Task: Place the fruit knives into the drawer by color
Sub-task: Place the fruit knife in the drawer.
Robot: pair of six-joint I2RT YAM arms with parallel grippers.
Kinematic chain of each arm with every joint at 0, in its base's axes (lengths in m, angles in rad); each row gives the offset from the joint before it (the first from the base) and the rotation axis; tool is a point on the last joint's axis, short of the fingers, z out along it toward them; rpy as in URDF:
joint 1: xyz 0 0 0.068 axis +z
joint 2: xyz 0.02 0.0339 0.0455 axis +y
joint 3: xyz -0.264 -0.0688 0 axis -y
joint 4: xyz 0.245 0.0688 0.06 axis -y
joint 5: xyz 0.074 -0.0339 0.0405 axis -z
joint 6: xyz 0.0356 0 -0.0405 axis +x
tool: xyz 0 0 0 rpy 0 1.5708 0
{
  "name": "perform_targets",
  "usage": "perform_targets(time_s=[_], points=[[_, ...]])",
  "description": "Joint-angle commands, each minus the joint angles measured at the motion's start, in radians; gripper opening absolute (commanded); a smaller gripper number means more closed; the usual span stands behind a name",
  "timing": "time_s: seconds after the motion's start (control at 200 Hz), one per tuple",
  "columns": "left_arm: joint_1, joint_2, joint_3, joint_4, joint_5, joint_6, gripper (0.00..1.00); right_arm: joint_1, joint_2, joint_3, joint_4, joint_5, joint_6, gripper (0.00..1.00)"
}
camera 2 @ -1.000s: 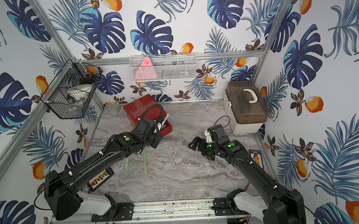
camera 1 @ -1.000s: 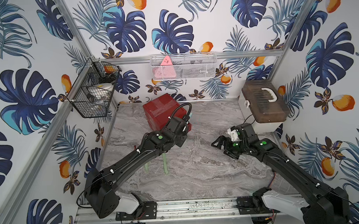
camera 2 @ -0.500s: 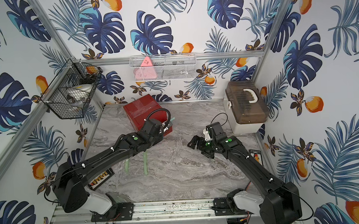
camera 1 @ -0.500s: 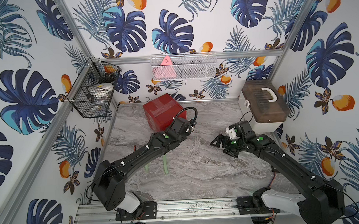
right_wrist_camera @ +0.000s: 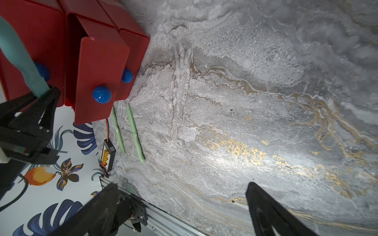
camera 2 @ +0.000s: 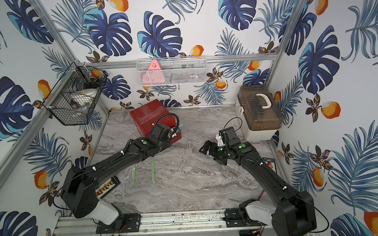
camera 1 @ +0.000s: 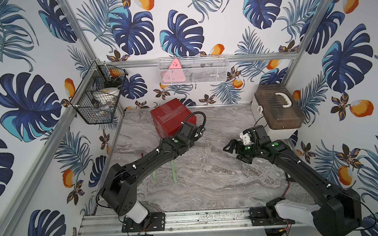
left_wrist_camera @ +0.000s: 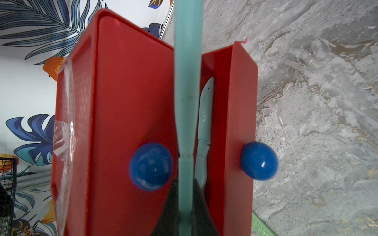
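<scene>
The left gripper [left_wrist_camera: 185,196] is clamping a teal-blue knife [left_wrist_camera: 187,81] lengthwise above the open drawer [left_wrist_camera: 241,102] of the red chest [camera 1: 170,117], matching the teal knife [left_wrist_camera: 205,114] inside. The right gripper [camera 1: 233,150] is hovering released, far right. Two mint-green knives [right_wrist_camera: 135,132] are lying nearer.

Over the last second the left arm [camera 1: 154,155] has stretched out and sunk lower. Its shoulder housing has swung right along the near rail, and the elbow no longer rides high; most of that came in the first half of the second. The left gripper [left_wrist_camera: 185,190], carrying the teal-blue knife [left_wrist_camera: 187,81], has edged a little farther away, toward the open drawer [left_wrist_camera: 239,122] of the red chest [camera 1: 172,117]. The right gripper [camera 1: 235,152] has barely moved, though its arm's base housing has turned a touch.
</scene>
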Motion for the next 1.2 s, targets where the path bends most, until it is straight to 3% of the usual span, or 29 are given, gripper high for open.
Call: perform_targets(time_s=[0.0, 0.47, 1.001, 1.031, 1.126, 1.196], points=[[0.005, -0.002, 0.005, 0.004, 0.007, 0.011, 0.00, -0.011, -0.005, 0.003, -0.015, -0.009, -0.020, 1.00], [0.010, 0.071, 0.125, -0.160, -0.040, -0.027, 0.00, -0.051, -0.020, -0.005, -0.004, -0.036, 0.001, 1.00], [0.027, 0.072, 0.092, -0.173, -0.192, -0.029, 0.00, -0.056, -0.018, -0.024, 0.029, -0.048, 0.020, 1.00], [0.028, 0.074, 0.092, -0.172, -0.195, -0.031, 0.09, -0.056, -0.019, -0.026, 0.028, -0.049, 0.022, 1.00], [0.028, 0.083, 0.100, -0.163, -0.211, -0.048, 0.77, -0.057, -0.023, -0.029, 0.029, -0.047, 0.020, 1.00], [0.029, 0.097, 0.121, -0.173, -0.226, -0.067, 0.97, -0.057, -0.025, -0.031, 0.029, -0.048, 0.021, 1.00]])
